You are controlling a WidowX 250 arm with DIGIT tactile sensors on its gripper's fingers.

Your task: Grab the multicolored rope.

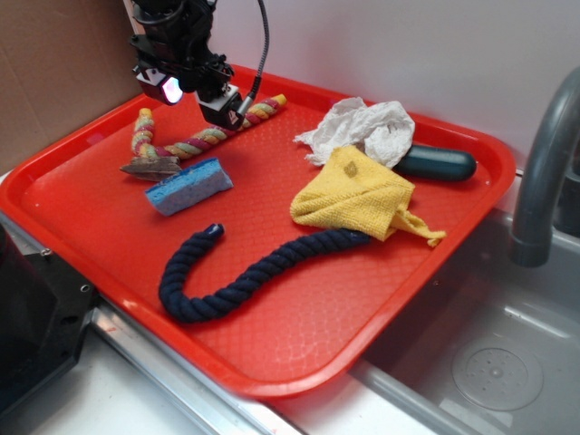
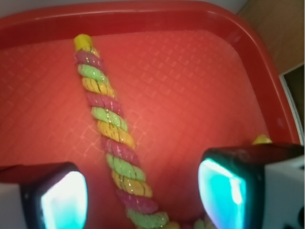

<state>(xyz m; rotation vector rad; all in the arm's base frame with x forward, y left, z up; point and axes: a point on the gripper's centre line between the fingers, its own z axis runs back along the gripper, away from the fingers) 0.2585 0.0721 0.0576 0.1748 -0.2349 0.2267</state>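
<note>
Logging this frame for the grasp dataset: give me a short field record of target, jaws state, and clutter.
target: multicolored rope, lying bent at the tray's back left
gripper: above the rope, jaws open, straddling it, no contact visible
surface: red tray
distractor: navy rope, curved, front of tray
nearby: blue sponge beside the target's bend
other: yellow cloth, crumpled white paper, dark green object
</note>
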